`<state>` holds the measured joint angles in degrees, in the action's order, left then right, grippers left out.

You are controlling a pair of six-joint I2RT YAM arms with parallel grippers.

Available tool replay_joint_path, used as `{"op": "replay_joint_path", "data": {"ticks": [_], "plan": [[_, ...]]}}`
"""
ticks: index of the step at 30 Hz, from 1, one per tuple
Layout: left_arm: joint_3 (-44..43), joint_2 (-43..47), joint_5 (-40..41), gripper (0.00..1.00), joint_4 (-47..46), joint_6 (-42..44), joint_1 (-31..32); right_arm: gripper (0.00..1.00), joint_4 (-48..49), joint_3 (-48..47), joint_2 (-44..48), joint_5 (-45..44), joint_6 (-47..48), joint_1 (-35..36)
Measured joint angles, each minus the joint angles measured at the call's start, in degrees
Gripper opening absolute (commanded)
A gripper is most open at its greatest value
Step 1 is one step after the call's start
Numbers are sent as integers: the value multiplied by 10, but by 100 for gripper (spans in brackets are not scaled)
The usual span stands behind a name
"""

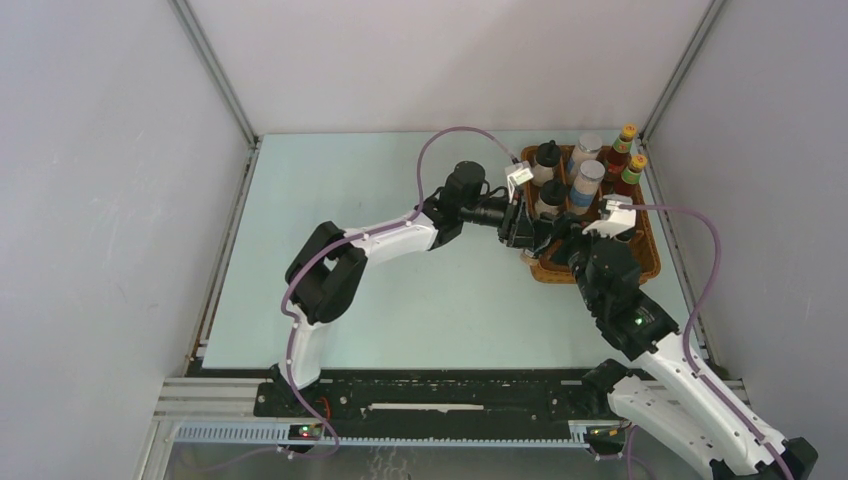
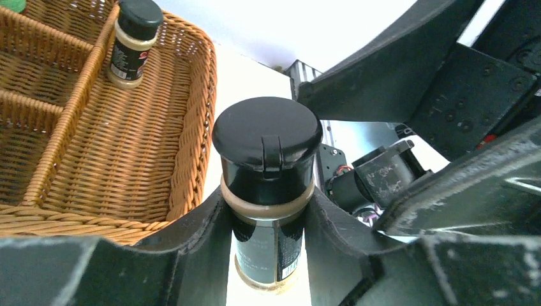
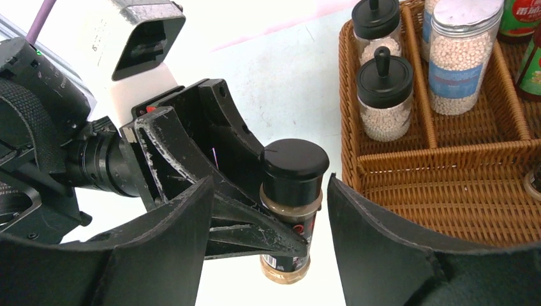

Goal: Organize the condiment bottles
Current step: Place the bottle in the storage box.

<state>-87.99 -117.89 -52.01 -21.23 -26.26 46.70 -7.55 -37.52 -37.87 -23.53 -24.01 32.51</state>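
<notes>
Step in hand: by my reading, a small dark jar [image 3: 293, 185] is changing arms just outside the wicker tray [image 3: 348, 76], on its way to a compartment.
Left end effector [image 2: 268, 245]: clenched on the jar, its fingers pressing the body just below the black lid.
Right end effector [image 3: 271, 210]: released. Its jaws stand either side of the same jar with a gap showing on both sides.
Jar position: upright, just beside the tray's left wall at its near corner. I cannot tell whether its base rests on the table [image 1: 400, 250].
Tray: towards the far right corner of the table.
Already in the tray: two black-lidded white jars [image 3: 383, 95] in the left compartments, two silver-lidded jars [image 3: 459, 51] next to them, red sauce bottles [image 1: 625, 150] at the far right, and a second dark jar [image 2: 131, 41] in the wide near compartment.
Doing it well: draw the right arm straight back, so that its open jaws clear the lid without knocking it.
Lift: raise the jar above the rim before crossing it, as the woven wall could catch the base.
Placement: probably beside its twin in the wide near compartment. Set it down level and let go only once it stands.
Risk: the two arms are crowded together, and a sideways move could tip the jar.
</notes>
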Motion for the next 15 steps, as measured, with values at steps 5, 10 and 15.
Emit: {"op": "replay_joint_path", "data": {"ticks": [5, 10, 15], "plan": [[-1, 0, 29, 0, 16, 14, 2, 73, -30, -13, 8, -18, -4, 5], [-20, -1, 81, 0, 36, 33, 7, 73, -57, -28, 27, -61, -11, 10], [-37, -4, 150, 0, 40, 49, 18, 73, -100, -48, 38, -110, -26, 13]]}}
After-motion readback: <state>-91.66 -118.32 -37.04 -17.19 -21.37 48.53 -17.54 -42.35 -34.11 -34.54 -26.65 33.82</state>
